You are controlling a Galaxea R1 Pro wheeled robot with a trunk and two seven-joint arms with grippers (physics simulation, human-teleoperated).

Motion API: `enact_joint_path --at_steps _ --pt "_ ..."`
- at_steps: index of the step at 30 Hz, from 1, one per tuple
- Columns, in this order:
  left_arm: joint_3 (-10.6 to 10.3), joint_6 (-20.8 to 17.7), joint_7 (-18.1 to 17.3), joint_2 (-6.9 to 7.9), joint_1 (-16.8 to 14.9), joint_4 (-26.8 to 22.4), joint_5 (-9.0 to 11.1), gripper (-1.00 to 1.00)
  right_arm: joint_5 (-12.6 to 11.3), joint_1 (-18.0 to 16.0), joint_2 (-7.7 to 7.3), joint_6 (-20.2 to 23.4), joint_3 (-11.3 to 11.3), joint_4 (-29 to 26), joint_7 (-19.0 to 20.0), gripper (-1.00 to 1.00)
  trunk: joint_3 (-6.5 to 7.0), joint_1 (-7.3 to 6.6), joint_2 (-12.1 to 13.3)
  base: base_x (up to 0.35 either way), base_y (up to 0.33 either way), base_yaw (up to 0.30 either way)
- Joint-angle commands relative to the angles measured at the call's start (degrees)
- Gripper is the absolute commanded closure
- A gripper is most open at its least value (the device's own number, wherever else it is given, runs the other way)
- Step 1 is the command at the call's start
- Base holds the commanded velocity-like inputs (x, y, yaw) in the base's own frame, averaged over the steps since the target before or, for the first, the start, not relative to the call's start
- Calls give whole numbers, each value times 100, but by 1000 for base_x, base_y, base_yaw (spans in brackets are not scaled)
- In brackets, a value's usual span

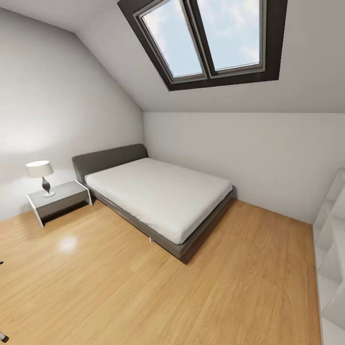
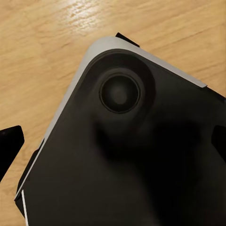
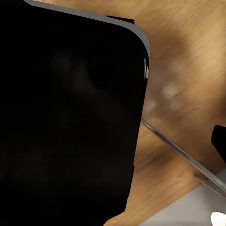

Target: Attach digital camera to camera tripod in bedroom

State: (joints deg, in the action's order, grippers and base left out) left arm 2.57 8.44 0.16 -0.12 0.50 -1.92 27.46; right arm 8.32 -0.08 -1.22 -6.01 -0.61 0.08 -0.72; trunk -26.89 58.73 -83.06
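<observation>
Bedroom ahead of us: bed point(image 1: 160, 201), nightstand point(image 1: 60, 199) with lamp point(image 1: 41, 176), skylight point(image 1: 206, 38), white shelf point(image 1: 330, 258). We cannot tell either tool's state over the wood floor point(image 1: 143, 292).

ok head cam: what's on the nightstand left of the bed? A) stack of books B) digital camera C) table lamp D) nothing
C: a table lamp with a white shade and dark base stands on the nightstand, left of the bed.
</observation>
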Motion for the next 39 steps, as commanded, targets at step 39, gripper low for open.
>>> enact_joint_path --at_steps 39 --pt "105 1 2 62 3 -2 78 -100 47 -1 3 -11 -10 1 -6 -100 -4 0 -2 0 0 0"
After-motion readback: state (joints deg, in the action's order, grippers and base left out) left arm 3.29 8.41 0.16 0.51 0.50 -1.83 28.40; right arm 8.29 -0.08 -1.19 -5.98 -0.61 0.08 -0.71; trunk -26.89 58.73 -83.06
